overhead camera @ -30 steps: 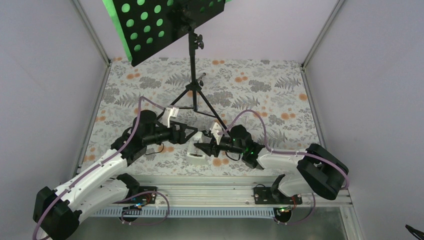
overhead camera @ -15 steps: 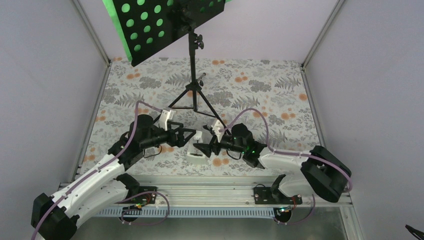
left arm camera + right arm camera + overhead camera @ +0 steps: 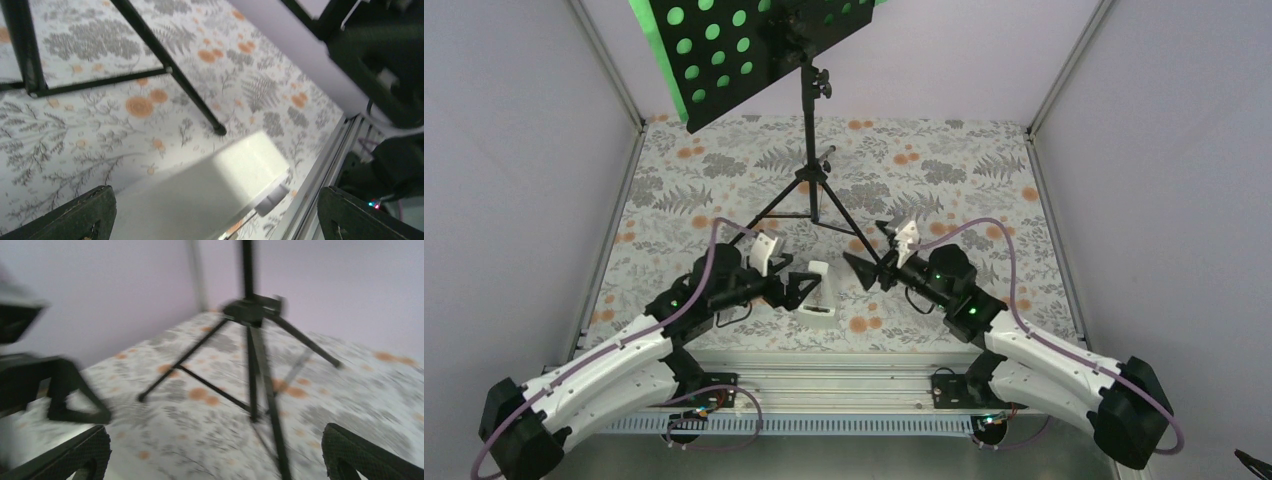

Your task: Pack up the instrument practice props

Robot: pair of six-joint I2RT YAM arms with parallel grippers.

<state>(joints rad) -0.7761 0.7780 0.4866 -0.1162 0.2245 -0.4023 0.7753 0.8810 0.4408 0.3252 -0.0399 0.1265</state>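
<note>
The black music stand (image 3: 809, 185) rises on its tripod at the back of the table, its round-holed desk (image 3: 759, 60) tilted overhead. Green pages (image 3: 691, 45) show through the holes. The white metronome (image 3: 819, 297) sits on the floral cloth in front of the tripod. My left gripper (image 3: 807, 290) is open right beside it; in the left wrist view the metronome (image 3: 200, 195) fills the gap between the fingers (image 3: 75, 215) untouched. My right gripper (image 3: 852, 272) is open and empty, right of the metronome, facing the tripod (image 3: 250, 340).
A tripod leg (image 3: 165, 65) ends just beyond the metronome. Pale walls enclose the floral cloth (image 3: 984, 200) on three sides. A metal rail (image 3: 844, 385) runs along the near edge behind the arm bases.
The right gripper opened wide and swung back and to the right, away from the metronome. The left gripper opened a little more and shifted toward the metronome's near side.
</note>
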